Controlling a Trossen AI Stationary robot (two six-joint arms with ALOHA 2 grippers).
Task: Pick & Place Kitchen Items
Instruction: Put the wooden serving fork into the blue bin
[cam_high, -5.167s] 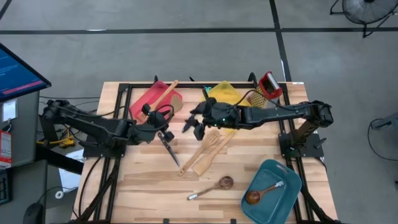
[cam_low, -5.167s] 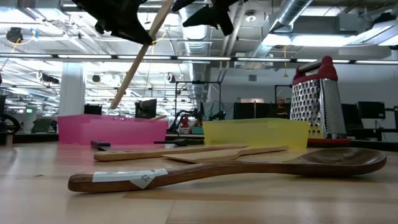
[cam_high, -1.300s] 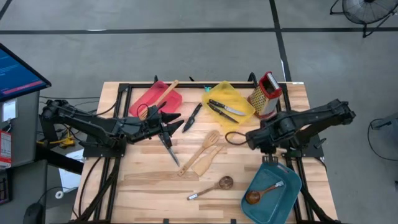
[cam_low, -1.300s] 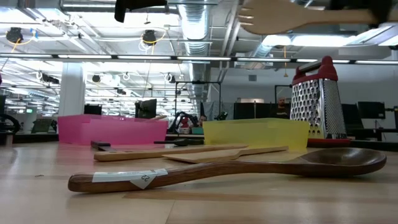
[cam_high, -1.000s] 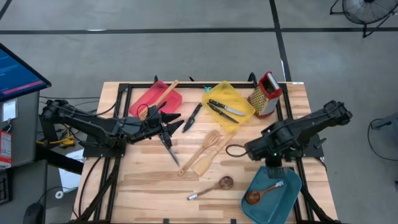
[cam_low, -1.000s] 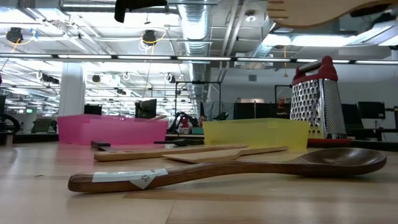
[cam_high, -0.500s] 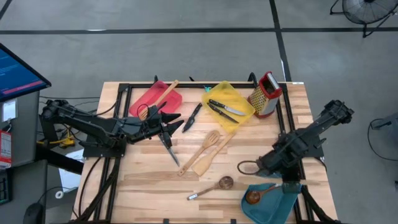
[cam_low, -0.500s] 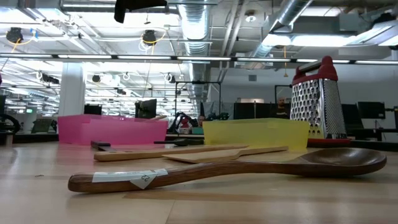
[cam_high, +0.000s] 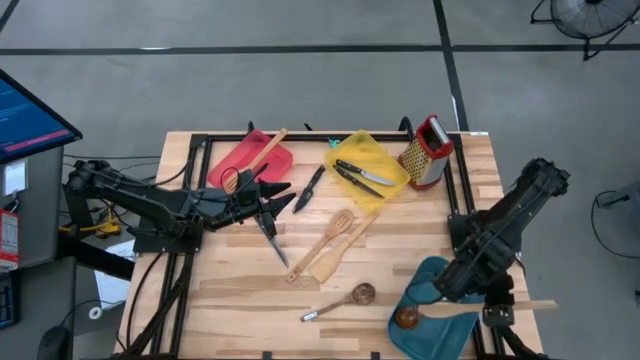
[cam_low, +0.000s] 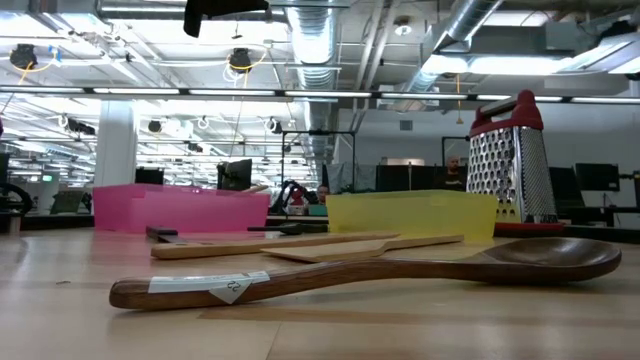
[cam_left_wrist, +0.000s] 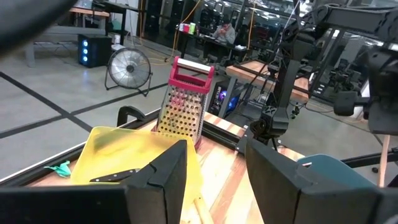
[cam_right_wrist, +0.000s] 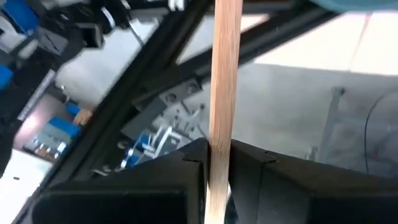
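The right pincer (cam_high: 492, 312) is hanging over the teal tray (cam_high: 428, 277) at the right front corner of the surface (cam_high: 240, 290), pinching a pale wooden spatula (cam_high: 480, 309). The right wrist view is showing its 2 fingers (cam_right_wrist: 186, 163) pressed against the handle (cam_right_wrist: 224, 93), which is running straight out between them. In the high view the spatula is lying level across the tray, its blade toward the middle of the surface and its handle end sticking out past the right edge. A dark-bowled spoon (cam_high: 406, 317) is lying in the tray, just beside the blade.

The left pincer (cam_high: 283, 194) is waiting above the surface beside the red tray (cam_high: 245, 158), its fingers (cam_left_wrist: 163, 171) standing apart with nothing between them. A knife (cam_high: 272, 237) is lying on the surface just in front of it, and another knife (cam_high: 311, 186) is lying just beyond its tips.

2 wooden turners (cam_high: 330, 243) are lying side by side at mid-surface, and a spoon (cam_high: 343, 300) is lying nearer the front edge. 2 knives (cam_high: 358, 176) are resting in the yellow tray (cam_high: 375, 151), and the grater (cam_high: 427, 150) is standing beside it. A wooden utensil (cam_high: 262, 153) is sitting in the red tray.
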